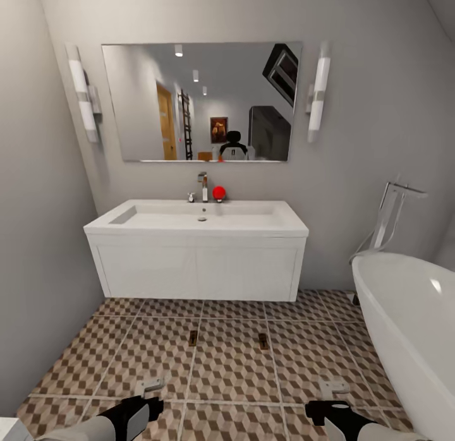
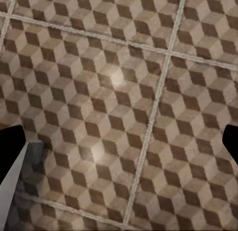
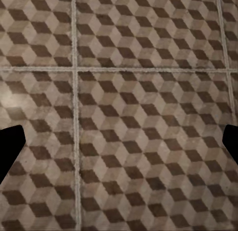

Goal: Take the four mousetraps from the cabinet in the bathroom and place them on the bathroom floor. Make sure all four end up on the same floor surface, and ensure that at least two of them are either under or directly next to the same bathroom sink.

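Observation:
Two mousetraps, small dark-brown boards, lie on the cube-patterned bathroom floor (image 1: 230, 365) just in front of the sink: one (image 1: 193, 338) to the left, the other (image 1: 263, 341) to the right. The white sink (image 1: 202, 217) sits on its wall-hung vanity (image 1: 197, 267). My left gripper (image 1: 150, 386) and right gripper (image 1: 333, 388) hover low over the tiles, nearer to me than the traps. In the wrist views the left gripper (image 2: 121, 141) and right gripper (image 3: 121, 141) stand open over bare tiles, holding nothing. The cabinet is in view.
A white oval bathtub (image 1: 404, 327) with a floor-standing chrome tap (image 1: 390, 220) fills the right side. A grey wall (image 1: 38, 239) closes off the left. A small red object (image 1: 218, 192) stands by the sink tap. A mirror (image 1: 201, 103) hangs above.

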### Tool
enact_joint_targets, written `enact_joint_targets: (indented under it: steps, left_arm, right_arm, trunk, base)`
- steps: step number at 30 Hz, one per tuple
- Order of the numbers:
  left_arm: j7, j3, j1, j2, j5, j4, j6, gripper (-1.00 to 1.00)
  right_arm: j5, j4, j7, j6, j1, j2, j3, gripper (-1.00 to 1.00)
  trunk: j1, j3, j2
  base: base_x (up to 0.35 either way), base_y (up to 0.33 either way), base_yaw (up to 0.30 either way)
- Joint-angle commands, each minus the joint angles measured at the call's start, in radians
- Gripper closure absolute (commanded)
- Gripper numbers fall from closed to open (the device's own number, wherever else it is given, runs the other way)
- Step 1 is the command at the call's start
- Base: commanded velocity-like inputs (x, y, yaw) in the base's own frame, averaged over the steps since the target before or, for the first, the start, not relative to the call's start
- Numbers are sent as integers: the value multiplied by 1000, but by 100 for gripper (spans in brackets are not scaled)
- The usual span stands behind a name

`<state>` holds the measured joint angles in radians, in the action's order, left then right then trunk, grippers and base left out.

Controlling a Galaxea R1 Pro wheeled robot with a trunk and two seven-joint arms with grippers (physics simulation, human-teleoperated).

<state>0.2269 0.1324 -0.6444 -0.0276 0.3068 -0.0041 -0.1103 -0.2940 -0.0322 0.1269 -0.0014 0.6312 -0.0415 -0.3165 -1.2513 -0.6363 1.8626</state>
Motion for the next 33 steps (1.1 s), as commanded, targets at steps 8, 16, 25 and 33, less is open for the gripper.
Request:
enact_joint_targets:
  steps: [8, 16, 25, 33]
  left_arm:
    - [3, 9, 36, 4, 15, -1, 16, -100]
    - [3, 9, 86, 5, 17, -1, 46, -100]
    - [2, 9, 143, 6, 16, -1, 57, -100]
    - [2, 9, 177, 14, 17, -1, 64, -100]
  right_arm:
    - [-8, -2, 2, -3, -52, 1, -9, -100]
    - [-7, -2, 2, -14, -121, 7, -9, -100]
    - [-7, -2, 2, -14, -171, 14, -10, -100]
    - [-7, -2, 3, -5, -200, 23, -10, -100]
  trunk:
    - [31, 24, -56]
    - [62, 49, -112]
    - [96, 77, -175]
    - [127, 103, -231]
  base:
    - [0, 0, 0]
    - [0, 0, 0]
    - [0, 0, 0]
    - [0, 0, 0]
